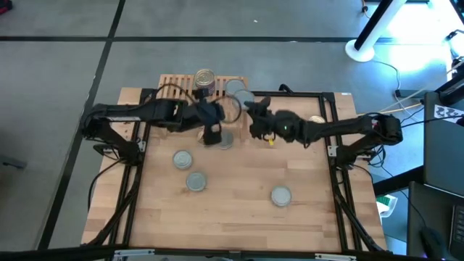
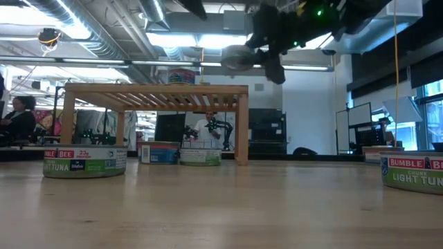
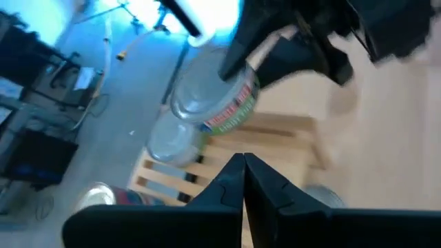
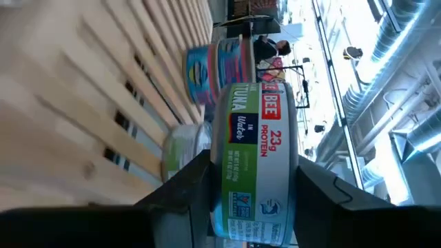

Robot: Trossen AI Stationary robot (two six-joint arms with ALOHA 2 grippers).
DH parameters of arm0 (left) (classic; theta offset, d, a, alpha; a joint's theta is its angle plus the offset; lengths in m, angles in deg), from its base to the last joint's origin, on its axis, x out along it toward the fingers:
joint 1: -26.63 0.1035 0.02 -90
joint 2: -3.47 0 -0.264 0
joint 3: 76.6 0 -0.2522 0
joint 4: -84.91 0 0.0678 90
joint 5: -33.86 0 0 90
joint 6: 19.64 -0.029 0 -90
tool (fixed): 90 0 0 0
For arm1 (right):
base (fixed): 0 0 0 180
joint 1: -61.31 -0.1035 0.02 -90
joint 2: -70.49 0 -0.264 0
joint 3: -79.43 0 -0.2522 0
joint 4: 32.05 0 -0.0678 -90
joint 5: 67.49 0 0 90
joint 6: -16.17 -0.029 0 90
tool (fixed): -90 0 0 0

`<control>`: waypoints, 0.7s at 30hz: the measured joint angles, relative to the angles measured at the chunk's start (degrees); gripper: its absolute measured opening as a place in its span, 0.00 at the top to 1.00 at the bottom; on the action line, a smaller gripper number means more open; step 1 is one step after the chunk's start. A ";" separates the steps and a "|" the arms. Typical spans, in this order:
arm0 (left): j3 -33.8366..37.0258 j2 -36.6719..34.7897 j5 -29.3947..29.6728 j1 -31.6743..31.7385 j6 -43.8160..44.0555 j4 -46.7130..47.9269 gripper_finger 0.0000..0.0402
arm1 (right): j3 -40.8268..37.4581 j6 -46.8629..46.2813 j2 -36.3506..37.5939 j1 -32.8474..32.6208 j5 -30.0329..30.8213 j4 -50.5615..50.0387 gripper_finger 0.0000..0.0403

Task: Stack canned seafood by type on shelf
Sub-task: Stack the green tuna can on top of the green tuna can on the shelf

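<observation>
The shelf (image 1: pixel 190 82) is a low light-wood slatted rack at the table's far edge, also seen in the low view (image 2: pixel 156 91). A gold-lidded can (image 1: pixel 205 77) and a silver-lidded can (image 1: pixel 235 88) sit on its slats. My right gripper (image 1: pixel 249 110) holds a green-labelled tuna can (image 4: pixel 253 158), raised over the shelf's right end (image 2: pixel 239 57). My left gripper (image 3: pixel 243 176) is shut, touches nothing, and hangs in the air just near of the shelf (image 1: pixel 212 135). More silver-lidded cans (image 1: pixel 182 159), (image 1: pixel 196 181), (image 1: pixel 280 195) lie flat on the table. My right gripper pinches the tuna can between its two fingers (image 4: pixel 185 187), one on the lid side (image 4: pixel 293 172) and one on the base side. The fingers come in level from the table's right. The can is lifted clear and lies flat above the shelf top.
Another can (image 1: pixel 225 140) lies beside my left gripper, and a gold-lidded one (image 1: pixel 317 119) near the right arm. Two cans (image 2: pixel 159 152), (image 2: pixel 201 156) stand beneath the shelf. The table's near half has room between the loose cans. People show in the room beyond.
</observation>
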State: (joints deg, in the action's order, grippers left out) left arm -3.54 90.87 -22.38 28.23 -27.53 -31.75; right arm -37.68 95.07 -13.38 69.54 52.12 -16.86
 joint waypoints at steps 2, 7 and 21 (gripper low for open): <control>0.00 0.30 -1.62 2.30 -0.75 -1.49 1.00 | 0.00 1.22 0.00 2.38 -3.43 -0.02 0.64; -0.01 2.71 -10.29 7.10 -3.04 -7.50 1.00 | 0.00 0.94 0.00 7.17 -12.16 0.03 0.64; -0.01 8.96 -15.01 12.30 -6.95 -16.01 1.00 | 3.47 0.89 -3.91 13.73 -23.12 1.36 0.64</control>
State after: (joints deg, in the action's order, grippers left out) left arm -3.55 99.83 -37.39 40.52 -34.48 -47.76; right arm -34.21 95.96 -17.29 83.26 28.99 -15.50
